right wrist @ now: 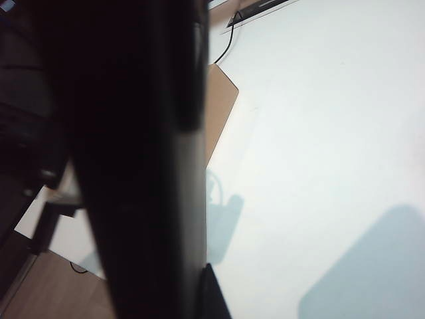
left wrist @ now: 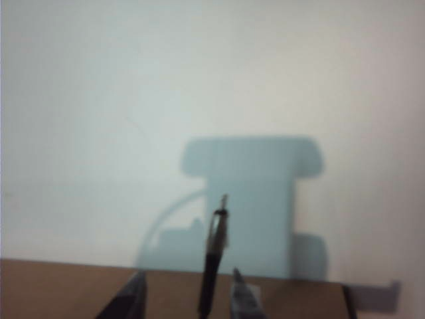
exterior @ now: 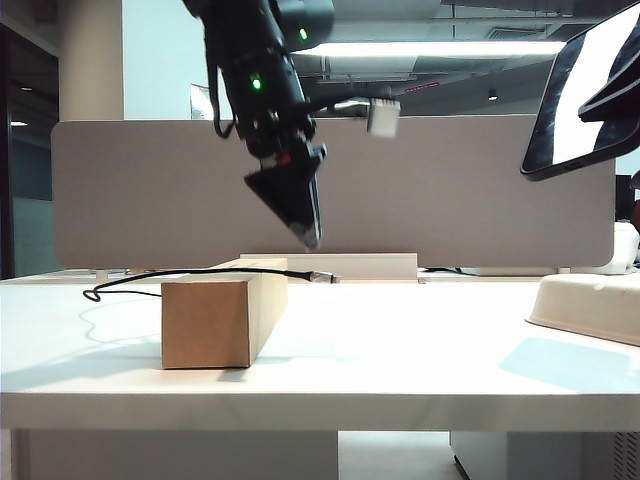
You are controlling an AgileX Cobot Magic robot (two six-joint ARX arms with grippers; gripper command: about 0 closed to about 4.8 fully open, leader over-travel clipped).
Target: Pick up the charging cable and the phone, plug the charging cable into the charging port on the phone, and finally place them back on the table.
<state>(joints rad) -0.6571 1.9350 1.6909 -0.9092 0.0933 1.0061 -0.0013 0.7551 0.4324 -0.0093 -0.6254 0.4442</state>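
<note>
White table [exterior: 400, 370] carries a cardboard box [exterior: 222, 318]; my charging cable [exterior: 200, 273] lies across it, left claw [exterior: 305, 225] hanging above. Left wrist view: fingers [left wrist: 242, 292] spread either side of the cable's plug [left wrist: 216, 246]. Right wrist view: right claw [right wrist: 192, 100] pinching the phone [right wrist: 133, 199] high above the table.

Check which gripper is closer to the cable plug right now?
Left. The left gripper hangs open just above the charging cable plug, which overhangs the cardboard box. The right gripper is high and far right, holding the phone.
</note>
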